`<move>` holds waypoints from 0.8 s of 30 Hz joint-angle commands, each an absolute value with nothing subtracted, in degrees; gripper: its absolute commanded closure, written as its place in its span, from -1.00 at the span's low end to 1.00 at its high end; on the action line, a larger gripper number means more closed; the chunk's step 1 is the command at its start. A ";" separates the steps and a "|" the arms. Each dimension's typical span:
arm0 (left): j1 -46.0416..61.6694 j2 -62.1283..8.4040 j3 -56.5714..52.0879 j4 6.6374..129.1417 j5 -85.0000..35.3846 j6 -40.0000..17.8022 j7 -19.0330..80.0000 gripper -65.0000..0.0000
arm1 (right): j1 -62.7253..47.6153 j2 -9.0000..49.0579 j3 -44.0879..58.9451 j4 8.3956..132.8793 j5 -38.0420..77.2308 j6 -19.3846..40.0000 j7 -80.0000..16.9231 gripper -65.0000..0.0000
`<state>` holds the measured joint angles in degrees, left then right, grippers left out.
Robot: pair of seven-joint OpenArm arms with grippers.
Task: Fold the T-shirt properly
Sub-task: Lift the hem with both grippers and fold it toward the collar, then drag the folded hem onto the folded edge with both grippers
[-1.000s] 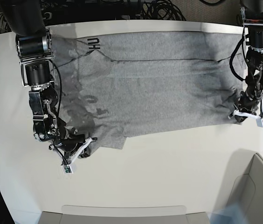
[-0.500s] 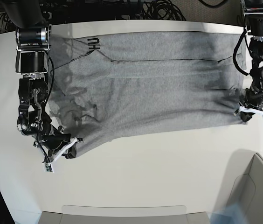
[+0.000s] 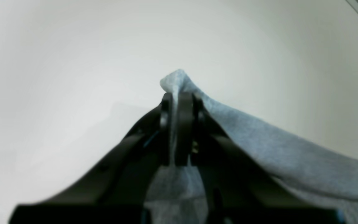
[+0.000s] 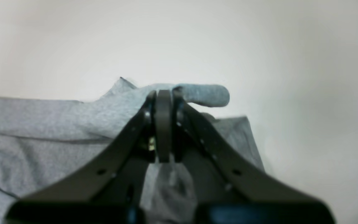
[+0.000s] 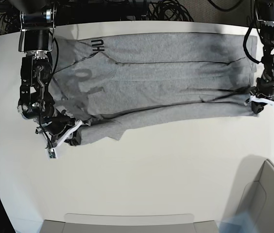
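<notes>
Pinching the near hem of the T-shirt (image 5: 166, 73), both the left gripper (image 5: 265, 101) and right gripper (image 5: 61, 138) are clamped; on the desk (image 5: 166, 170) the second lengthwise fold looks barely started, with later folds remaining.

white curved table (image 5: 176, 165), black cables (image 5: 166, 9) behind, grey bin (image 5: 268, 194)
</notes>
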<state>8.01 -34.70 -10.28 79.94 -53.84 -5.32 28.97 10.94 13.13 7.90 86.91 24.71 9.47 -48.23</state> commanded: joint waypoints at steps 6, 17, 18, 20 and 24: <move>10.95 -36.09 -10.86 84.26 -53.85 -5.76 27.74 1.00 | 7.25 13.85 8.84 94.20 25.27 9.63 -46.73 1.00; 17.27 -36.09 -13.23 89.54 -53.76 -5.76 27.74 1.00 | 2.24 13.93 13.93 101.32 25.36 10.24 -51.91 1.00; 18.24 -36.00 -14.20 90.24 -53.76 -5.76 27.91 1.00 | 2.15 13.93 13.93 101.76 25.36 10.24 -51.91 1.00; 19.21 -36.00 -15.78 91.12 -53.76 -5.76 29.58 1.00 | 1.01 14.37 14.29 102.37 25.36 10.24 -51.91 1.00; 19.74 -35.30 -18.59 91.65 -53.76 -5.85 32.48 1.00 | -0.75 15.08 14.37 103.96 25.36 10.24 -51.91 1.00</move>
